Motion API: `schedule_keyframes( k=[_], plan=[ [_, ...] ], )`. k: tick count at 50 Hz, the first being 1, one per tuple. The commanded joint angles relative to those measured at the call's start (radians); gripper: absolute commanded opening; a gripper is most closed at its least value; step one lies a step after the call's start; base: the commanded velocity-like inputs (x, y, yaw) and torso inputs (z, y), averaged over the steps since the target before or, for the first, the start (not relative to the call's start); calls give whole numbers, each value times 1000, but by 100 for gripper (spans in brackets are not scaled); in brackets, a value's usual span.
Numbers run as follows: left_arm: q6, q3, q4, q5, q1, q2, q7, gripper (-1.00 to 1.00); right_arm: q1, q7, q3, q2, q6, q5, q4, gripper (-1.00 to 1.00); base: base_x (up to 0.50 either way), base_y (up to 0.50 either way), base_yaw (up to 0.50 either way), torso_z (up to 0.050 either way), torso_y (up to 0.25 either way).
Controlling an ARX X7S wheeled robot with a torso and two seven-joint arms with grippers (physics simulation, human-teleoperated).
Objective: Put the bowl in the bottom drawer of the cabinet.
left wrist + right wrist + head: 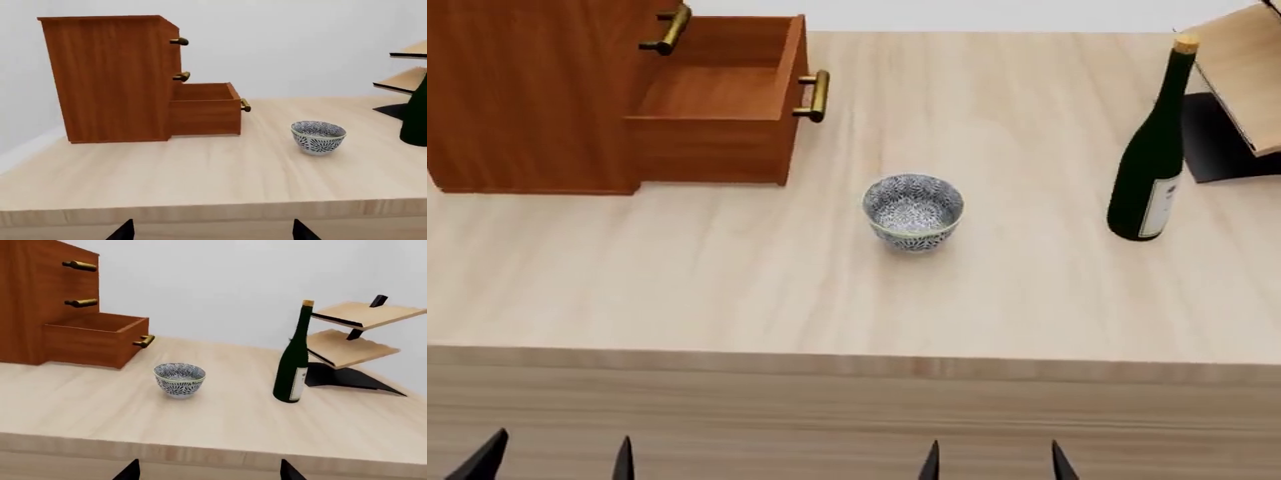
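Observation:
The blue-and-white bowl (913, 211) (318, 137) (179, 379) stands upright on the pale wooden table (694, 280), in the middle. The reddish-brown cabinet (521, 90) (107, 75) (33, 300) stands at the back left. Its bottom drawer (714, 105) (203, 110) (97, 340) is pulled out and shows nothing inside. My left gripper (557, 458) (212, 231) and right gripper (993, 462) (208, 471) hang open in front of the table's near edge, well short of the bowl, holding nothing. Only the fingertips show.
A dark green wine bottle (1152, 150) (294, 360) stands right of the bowl. Behind it is a pale wooden rack (1241, 80) (353, 335) on a black base. The two upper drawers are shut, with brass handles (179, 41).

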Motion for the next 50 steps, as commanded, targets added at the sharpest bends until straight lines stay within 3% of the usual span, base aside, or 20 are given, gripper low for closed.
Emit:
schedule_keyframes(
  k=[1,21,40,50],
  plan=[
    [-22,13,32,-2,-5,-17,-11,100,6,2,-16,9,54,15,-53,100,0,500,0,50,0],
    [-166,19,204,-12,-34,-46,-46,100,44,10,-47,17,176,25,-176,100,0,486,0,50,0],
    [-325,35,324,-33,-116,-53,-72,100,145,18,-34,23,309,68,-224,100,0,5,0,50,0],
    [-336,30,347,-47,-117,-61,-79,100,158,10,-49,31,338,84,-243,100,479,4,0,50,0]
  ],
)
